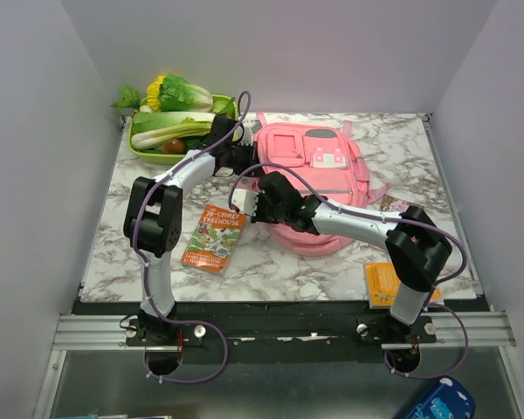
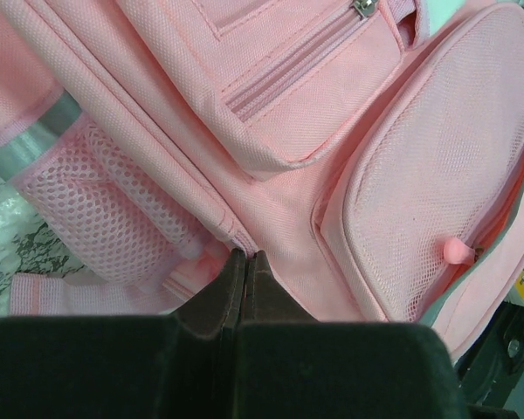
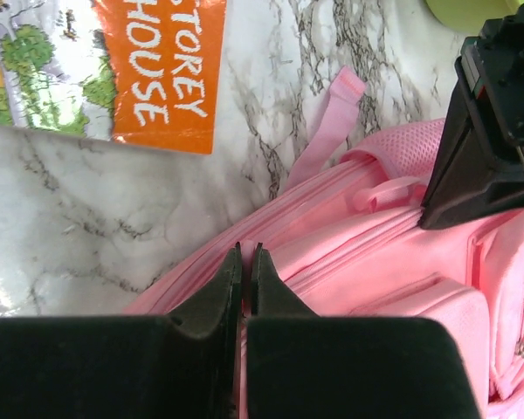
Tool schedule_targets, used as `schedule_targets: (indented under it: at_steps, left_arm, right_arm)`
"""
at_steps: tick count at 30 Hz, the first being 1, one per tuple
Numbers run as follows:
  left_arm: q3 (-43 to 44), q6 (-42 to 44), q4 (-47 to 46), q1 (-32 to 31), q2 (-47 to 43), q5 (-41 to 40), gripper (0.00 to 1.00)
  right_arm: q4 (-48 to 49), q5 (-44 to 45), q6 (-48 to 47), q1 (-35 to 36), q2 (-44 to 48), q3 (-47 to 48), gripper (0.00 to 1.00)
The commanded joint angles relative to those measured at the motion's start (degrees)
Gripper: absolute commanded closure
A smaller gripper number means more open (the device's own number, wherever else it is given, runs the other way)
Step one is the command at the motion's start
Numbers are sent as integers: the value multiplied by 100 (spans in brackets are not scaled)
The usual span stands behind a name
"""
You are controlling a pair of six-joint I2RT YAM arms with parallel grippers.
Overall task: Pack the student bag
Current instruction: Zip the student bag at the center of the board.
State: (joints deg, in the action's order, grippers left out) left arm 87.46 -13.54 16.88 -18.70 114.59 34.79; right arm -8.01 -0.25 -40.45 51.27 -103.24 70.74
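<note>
From above, the student bag (image 1: 319, 161) lies flat at the far middle of the marble table (image 1: 271, 262), with a book (image 1: 214, 238) just left of it. Left wrist view: the left gripper (image 2: 246, 255) is closed tight, its tips on a bag seam. Right wrist view: the right gripper (image 3: 246, 249) has its 2 fingers (image 3: 217, 292) pressed together at the bag's zipped edge.
</note>
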Motion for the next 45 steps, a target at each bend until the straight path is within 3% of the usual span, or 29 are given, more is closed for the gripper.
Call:
schedule_targets:
  at_steps: [1,24,32,33,37,40,45]
  left_arm:
    - [552,18,-124,68,309,-165,100]
    - [1590,-52,342,296,565,-587,100]
    - [1609,317,754,376,355,-202,100]
    - [1529,334,816,376,267,-78,97]
    - [862,133,966,358,-452,511,62]
    - [264,10,1027,358,-901,784,43]
    - [-685,18,1018,236,-1342,899,35]
  right_arm:
    - [18,-291,738,313,524,-394,99]
    - [327,-45,2348,824,2088,-2363,99]
    - [642,-10,2612,824,2266,-2566,99]
    - [695,-10,2612,815,2212,-2539,99]
    - [1143,131,2586,824,1870,-2372,99]
    - [1293,87,2507,815,1659,-2249,99]
    - [1372,8,2454,815,1483,-2117,99]
